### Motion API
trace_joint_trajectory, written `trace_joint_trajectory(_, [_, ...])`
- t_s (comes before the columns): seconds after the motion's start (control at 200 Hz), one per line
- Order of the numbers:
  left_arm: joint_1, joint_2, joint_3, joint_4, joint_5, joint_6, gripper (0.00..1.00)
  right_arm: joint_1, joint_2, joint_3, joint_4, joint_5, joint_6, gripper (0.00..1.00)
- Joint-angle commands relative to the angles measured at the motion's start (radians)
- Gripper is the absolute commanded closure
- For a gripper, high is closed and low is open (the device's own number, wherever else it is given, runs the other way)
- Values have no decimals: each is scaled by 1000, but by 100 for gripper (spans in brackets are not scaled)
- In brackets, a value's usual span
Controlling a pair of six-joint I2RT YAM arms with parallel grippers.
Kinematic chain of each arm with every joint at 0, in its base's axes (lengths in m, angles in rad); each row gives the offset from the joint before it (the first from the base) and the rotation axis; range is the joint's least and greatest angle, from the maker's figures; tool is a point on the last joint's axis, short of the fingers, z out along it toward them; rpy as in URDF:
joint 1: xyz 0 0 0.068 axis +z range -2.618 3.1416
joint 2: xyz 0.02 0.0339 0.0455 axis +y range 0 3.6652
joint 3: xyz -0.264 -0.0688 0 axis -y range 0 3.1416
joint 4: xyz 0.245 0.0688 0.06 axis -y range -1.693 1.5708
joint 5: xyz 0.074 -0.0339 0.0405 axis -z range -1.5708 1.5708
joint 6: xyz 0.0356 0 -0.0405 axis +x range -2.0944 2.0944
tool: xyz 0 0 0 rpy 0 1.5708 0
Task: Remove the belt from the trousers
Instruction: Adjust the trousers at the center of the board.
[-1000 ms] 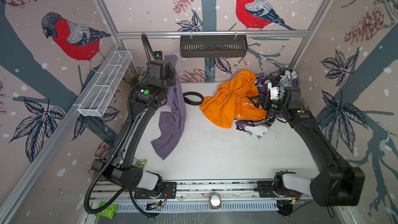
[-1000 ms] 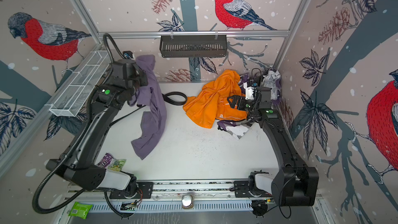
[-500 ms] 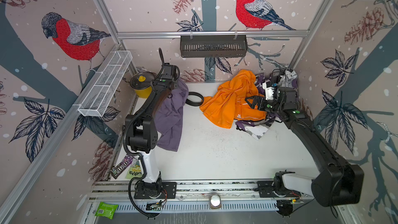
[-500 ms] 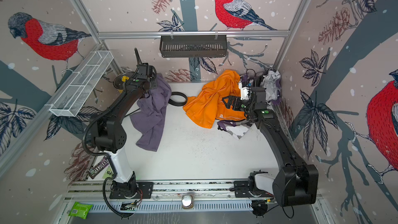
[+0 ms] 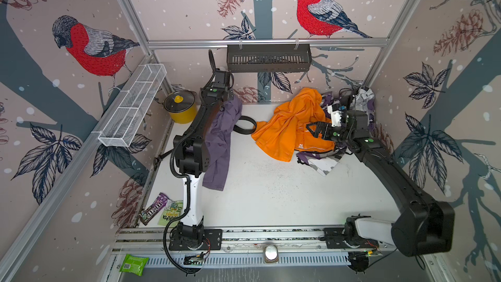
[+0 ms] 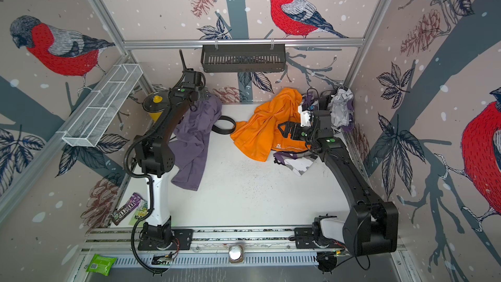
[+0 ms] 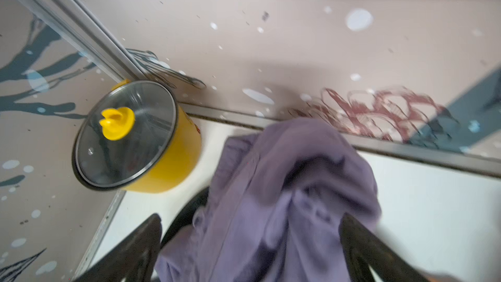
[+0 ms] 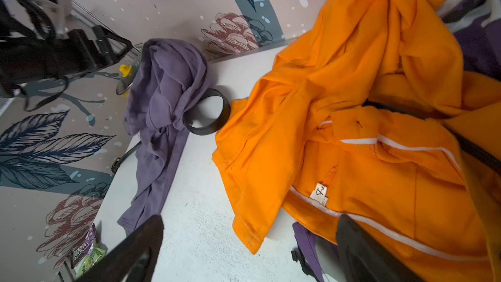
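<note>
Directly under the wide-open, empty left gripper [image 7: 250,221] the purple trousers [image 7: 284,185] are heaped with the belt [image 8: 206,130] still threaded, its loop poking out beside them, so cloth could get grabbed instead of belt, while the right gripper [image 8: 249,221], also open and empty, is parked well off.

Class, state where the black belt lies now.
In both top views the belt lies left of centre near the back wall, between the purple trousers and the orange garment.
</note>
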Motion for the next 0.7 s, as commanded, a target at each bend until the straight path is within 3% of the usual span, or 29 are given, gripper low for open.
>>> trace_joint_trajectory(0.0, [-49,-82,-119,21,-33,-30,0,7,21,4,27,16,6,1])
trace_joint_trajectory(0.11, [-83,-159,-215,63,-5,-62,0,17,54,11,36,50,-7,0])
trace_joint_trajectory(0.225, [-101,-197,-313,122,115,-56,0,14,105,39,46,87,-16,0])
trace_joint_trajectory(0.39, [-136,-133,-392,201,300,-63,0,17,199,111,59,121,-14,1])
trace_joint_trajectory(0.51, [-184,9,-316,188,307,-25,3,34,234,153,72,125,-6,0])
trace_joint_trajectory(0.695, [-209,251,-98,46,173,-53,17,58,242,165,62,138,-3,1])
